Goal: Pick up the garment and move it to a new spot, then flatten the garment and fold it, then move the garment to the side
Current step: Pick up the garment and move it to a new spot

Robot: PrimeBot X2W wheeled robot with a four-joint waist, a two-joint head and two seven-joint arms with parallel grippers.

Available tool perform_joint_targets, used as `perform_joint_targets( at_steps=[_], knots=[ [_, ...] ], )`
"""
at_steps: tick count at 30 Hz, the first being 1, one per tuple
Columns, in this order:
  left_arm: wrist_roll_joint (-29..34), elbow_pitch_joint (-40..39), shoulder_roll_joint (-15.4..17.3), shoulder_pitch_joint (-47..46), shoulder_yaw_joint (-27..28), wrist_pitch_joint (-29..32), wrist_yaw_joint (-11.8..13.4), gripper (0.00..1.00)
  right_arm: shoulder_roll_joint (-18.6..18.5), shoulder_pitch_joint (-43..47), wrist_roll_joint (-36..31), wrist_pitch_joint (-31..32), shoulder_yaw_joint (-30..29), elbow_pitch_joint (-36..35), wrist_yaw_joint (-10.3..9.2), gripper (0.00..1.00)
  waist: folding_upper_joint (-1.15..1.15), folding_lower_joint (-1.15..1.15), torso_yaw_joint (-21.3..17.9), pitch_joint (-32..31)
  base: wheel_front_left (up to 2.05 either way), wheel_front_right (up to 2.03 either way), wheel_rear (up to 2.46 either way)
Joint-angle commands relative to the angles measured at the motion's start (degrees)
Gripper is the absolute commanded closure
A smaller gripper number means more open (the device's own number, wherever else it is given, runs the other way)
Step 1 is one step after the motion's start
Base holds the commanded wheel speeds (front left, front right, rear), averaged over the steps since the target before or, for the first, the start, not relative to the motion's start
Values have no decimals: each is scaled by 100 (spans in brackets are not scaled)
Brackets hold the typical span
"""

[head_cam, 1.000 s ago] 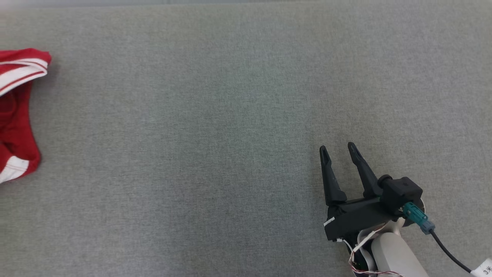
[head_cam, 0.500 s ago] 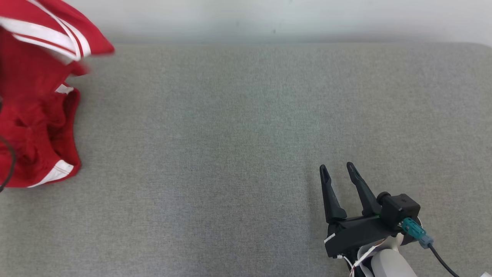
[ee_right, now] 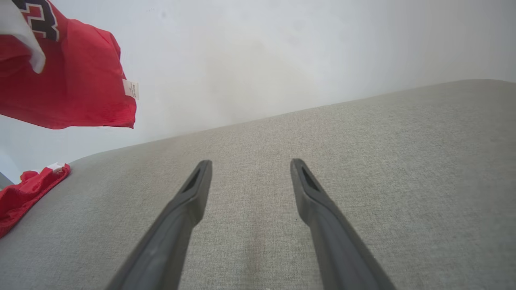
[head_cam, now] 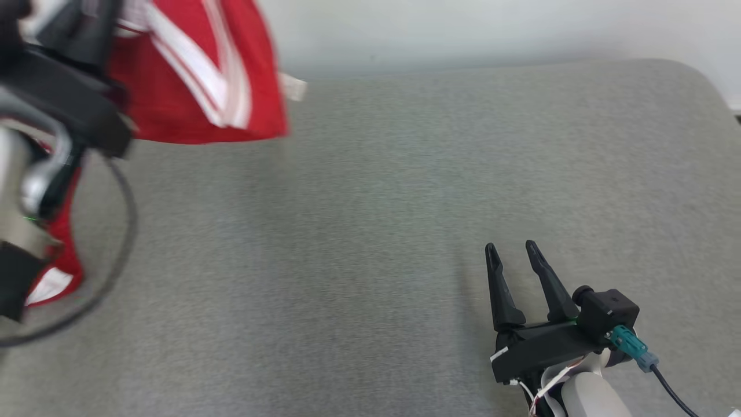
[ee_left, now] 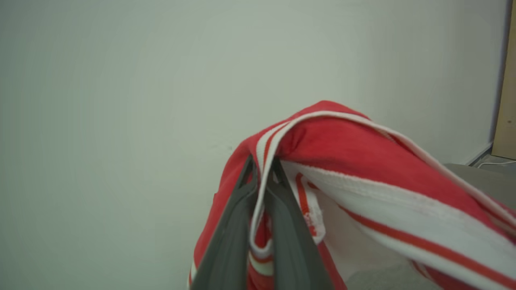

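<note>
One garment [ee_left: 342, 141] hangs pinched in the left tool [ee_left: 263, 163].

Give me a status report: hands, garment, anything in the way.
Left hand shut on red garment, raised over the grey surface. Right hand open, holding nothing. Nothing seen in the way.

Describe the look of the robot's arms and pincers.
Right pincer: two long, tapering black fingers on a black block, with a teal connector, a black cable, thin red-and-white wires and a pale forearm. Left pincer: similar dark fingers; its arm, blurred, shows black and silver parts and a looping dark cable.
</note>
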Motion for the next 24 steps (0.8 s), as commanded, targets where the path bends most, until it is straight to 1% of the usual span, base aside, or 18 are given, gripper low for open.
perform_joint_targets(
  at_steps=[1,2,3,4,5,6,7,12,13,16,17,18,20,22,24],
  knots=[
    [-52,-187,-106,145,-71,32,76,100,-8,4,58,-7,-2,-27,4,0,0,1,-276,17,0,0,0],
    [-52,-187,-106,145,-71,32,76,100,-8,4,58,-7,-2,-27,4,0,0,1,-276,17,0,0,0],
    [-109,-403,-269,241,-122,44,153,100,-9,-8,62,-7,-9,-35,4,0,0,1,-407,24,0,0,0],
    [-109,-403,-269,241,-122,44,153,100,-9,-8,62,-7,-9,-35,4,0,0,1,-407,24,0,0,0],
    [-138,-490,-337,297,-139,17,197,100,-8,-12,65,-7,2,-37,4,0,0,1,-474,22,0,0,0],
    [-214,-631,-509,475,-199,-33,250,100,-7,-13,78,-7,-17,-36,4,0,0,1,-580,17,0,0,0],
    [-214,-631,-509,475,-199,-33,250,100,-7,-13,78,-7,-17,-36,4,0,0,1,-580,17,0,0,0],
    [-353,-766,-802,1025,-420,-171,329,100,-7,57,81,-7,-68,-12,4,0,0,1,-708,3,0,0,0],
    [-328,-656,-805,1290,-547,-231,298,100,-6,66,64,-7,-76,-1,4,0,0,1,-723,8,0,0,0],
    [-335,-502,-810,1543,-659,-309,249,100,-6,62,44,-7,-90,12,4,0,0,1,-719,6,0,0,0],
    [-223,-287,-714,1715,-796,-380,207,100,-8,46,29,-7,-95,20,4,0,0,1,-701,7,0,0,0],
    [-223,-287,-714,1715,-796,-380,207,100,-8,46,29,-7,-95,20,4,0,0,1,-701,7,0,0,0],
    [-297,-26,-704,1897,-825,-476,161,100,-6,26,22,-7,-67,27,4,0,0,1,-669,7,0,0,0],
    [-203,310,-596,2014,-912,-589,117,100,-8,32,16,-7,-47,50,4,0,0,1,-617,-5,0,0,0],
    [-285,684,-609,2123,-916,-764,45,100,-7,49,-13,-7,-45,99,4,0,0,1,-545,-28,0,0,0]
  ],
)
